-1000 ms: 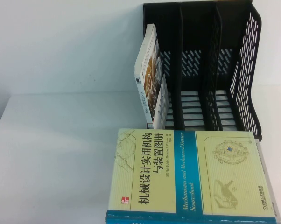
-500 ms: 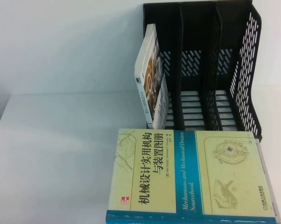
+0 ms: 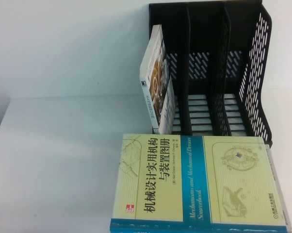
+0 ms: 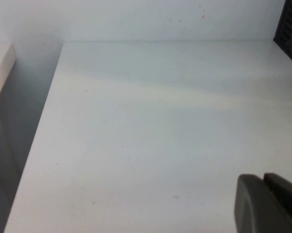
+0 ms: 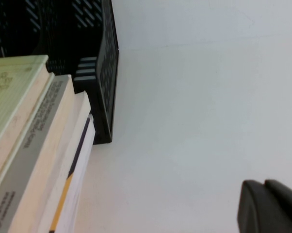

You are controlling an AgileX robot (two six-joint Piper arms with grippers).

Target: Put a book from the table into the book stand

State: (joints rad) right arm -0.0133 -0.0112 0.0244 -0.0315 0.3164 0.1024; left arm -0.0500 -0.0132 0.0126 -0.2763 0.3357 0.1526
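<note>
Over bare table (image 4: 136, 136), left gripper (image 4: 268, 204) hangs, touching nothing. Book (image 3: 194, 182) lies flat atop a stack, just before book stand (image 3: 255, 73). Right gripper (image 5: 269, 206) hovers beside the stack, holding nothing. White wall behind.

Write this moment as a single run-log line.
book: flat atop stack, untouched | stand: white book in left slot, other slots empty | left pincer: over bare table | right pincer: right of stack
</note>
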